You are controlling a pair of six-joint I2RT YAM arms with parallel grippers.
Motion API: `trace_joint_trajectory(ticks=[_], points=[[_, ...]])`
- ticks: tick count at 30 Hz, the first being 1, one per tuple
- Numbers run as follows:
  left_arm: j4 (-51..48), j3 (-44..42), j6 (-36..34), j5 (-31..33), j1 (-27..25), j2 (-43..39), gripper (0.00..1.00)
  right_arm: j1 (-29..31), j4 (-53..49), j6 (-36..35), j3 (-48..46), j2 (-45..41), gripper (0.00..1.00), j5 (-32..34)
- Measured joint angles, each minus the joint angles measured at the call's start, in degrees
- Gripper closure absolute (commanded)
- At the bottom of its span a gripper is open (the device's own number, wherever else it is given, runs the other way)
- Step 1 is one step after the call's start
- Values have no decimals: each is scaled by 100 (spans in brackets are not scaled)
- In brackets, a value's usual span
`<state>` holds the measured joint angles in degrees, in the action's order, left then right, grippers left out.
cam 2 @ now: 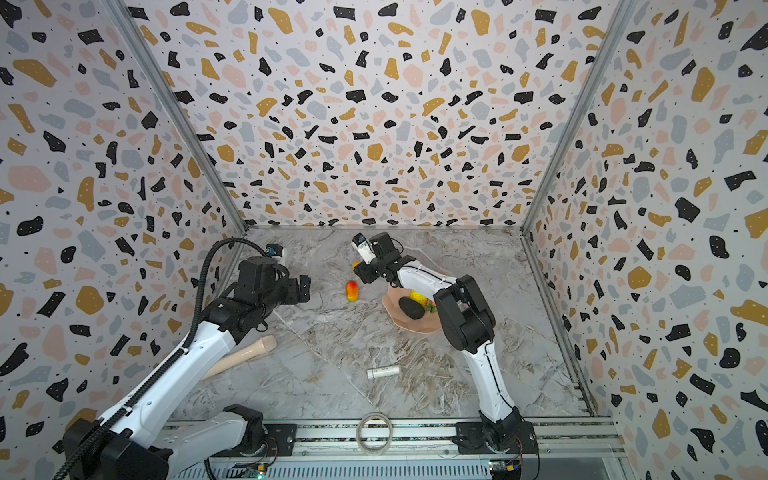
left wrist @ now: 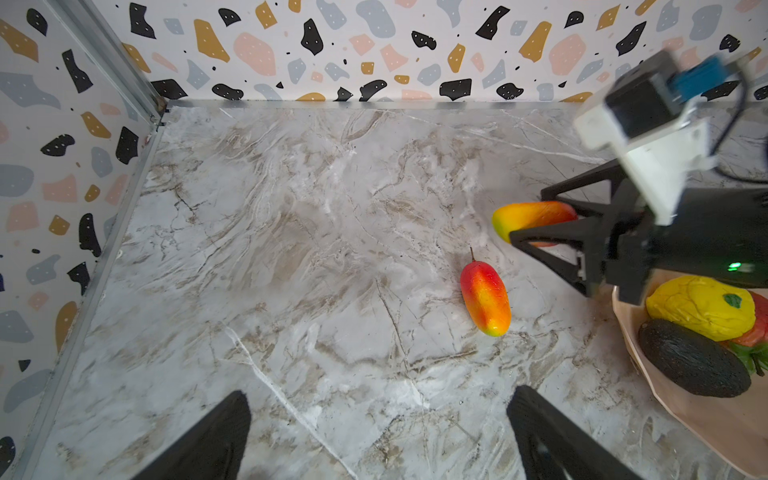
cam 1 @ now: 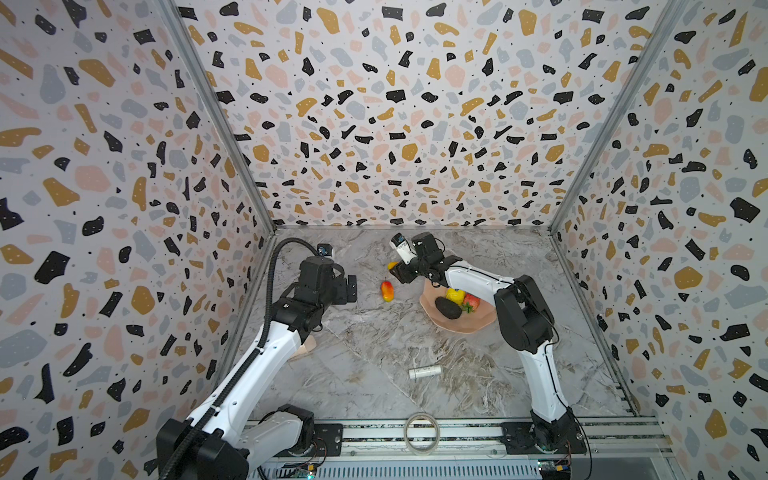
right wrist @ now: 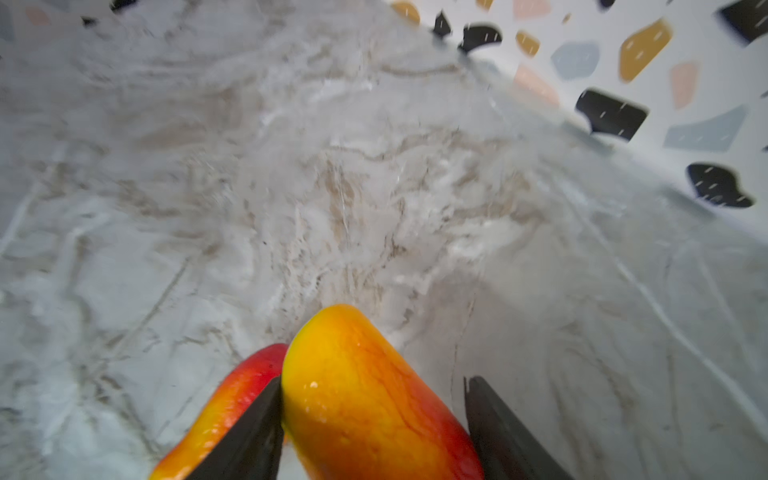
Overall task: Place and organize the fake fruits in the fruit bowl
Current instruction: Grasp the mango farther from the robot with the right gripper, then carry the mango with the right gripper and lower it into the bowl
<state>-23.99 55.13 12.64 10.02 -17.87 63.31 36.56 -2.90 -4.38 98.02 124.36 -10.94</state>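
Right gripper [right wrist: 374, 415]: closed around one mango [right wrist: 365, 395], its two black fingers [right wrist: 249, 436] pressed on either flank; in the left wrist view the fruit [left wrist: 536, 216] pokes out past the fingertips and hangs clear above the marble.
Held mango, from above: only a sliver of orange [cam 1: 392, 266] shows at the gripper's tip, at about 11 o'clock from the bowl.
Left gripper [left wrist: 374, 436]: spread wide with nothing between the fingers, hovering over bare marble at about 9 o'clock from the loose mango.
Loose mango [cam 1: 387, 290]: lying on its side on the table [cam 1: 374, 353], near the bowl's 9 o'clock side and just below the right gripper in both top views [cam 2: 352, 290].
Fruit bowl [cam 1: 478, 326]: peach-pink dish on the right half of the table, partly covered by the right arm.
Inside the bowl: dark avocado [cam 1: 448, 308] toward 7 o'clock, bumpy yellow fruit [cam 1: 456, 295] at about 12 o'clock, strawberry [cam 1: 471, 302] at about 3 o'clock, the three huddled together.
White tube [cam 1: 424, 371]: lying flat, well apart from the bowl at about 7 o'clock.
Beige cone [cam 2: 245, 355]: on its side under the left arm.
Tape ring [cam 1: 422, 434]: on the front rail.
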Motion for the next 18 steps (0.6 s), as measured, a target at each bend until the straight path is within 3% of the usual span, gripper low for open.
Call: trace_joint_trajectory(ticks=[5, 12, 18], points=[[0, 0, 0, 0, 0, 0, 0, 0, 164, 7, -317, -977, 92, 15], [17, -2, 0, -31, 0, 2, 1, -168, 348, 55, -1996, -2457, 95, 129], [107, -2, -2, -125, 0, 48, 0, -616, 387, 136, -3021, -2673, 95, 162]])
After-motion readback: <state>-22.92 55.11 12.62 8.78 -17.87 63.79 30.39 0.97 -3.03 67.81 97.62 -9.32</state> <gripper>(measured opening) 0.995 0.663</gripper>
